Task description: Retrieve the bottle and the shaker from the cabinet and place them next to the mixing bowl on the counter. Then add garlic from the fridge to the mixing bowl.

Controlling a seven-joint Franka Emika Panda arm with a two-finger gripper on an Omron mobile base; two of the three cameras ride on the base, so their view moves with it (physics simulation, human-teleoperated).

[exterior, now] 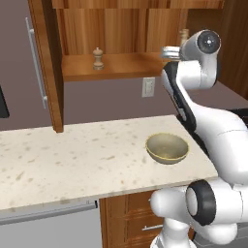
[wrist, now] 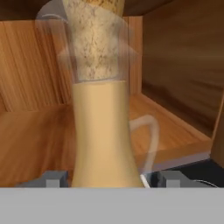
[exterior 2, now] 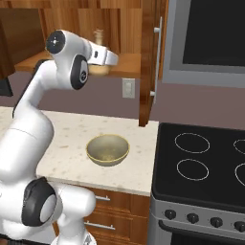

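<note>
In the hand view, the bottle (wrist: 103, 127), clear glass with beige liquid and a cork, is held upright in front of the cabinet shelf. My gripper (wrist: 112, 179) is shut on the bottle's base, a fingertip (wrist: 56, 179) on each side. From the base views its corked top (exterior: 184, 35) (exterior 2: 99, 35) rises behind the hand, with the gripper (exterior 2: 98, 64) at the shelf. The wooden shaker (exterior: 98, 58) stands apart on the shelf, to the left. The mixing bowl (exterior: 167, 147) (exterior 2: 107, 149) sits empty on the counter below. The garlic and the fridge are out of view.
The open cabinet doors (exterior: 48, 63) (exterior 2: 148, 62) hang at either side of the shelf. Speckled counter (exterior: 72, 155) stretches left of the bowl. A black stove (exterior 2: 206, 158) adjoins the counter on the right, with a microwave (exterior 2: 210, 33) above it.
</note>
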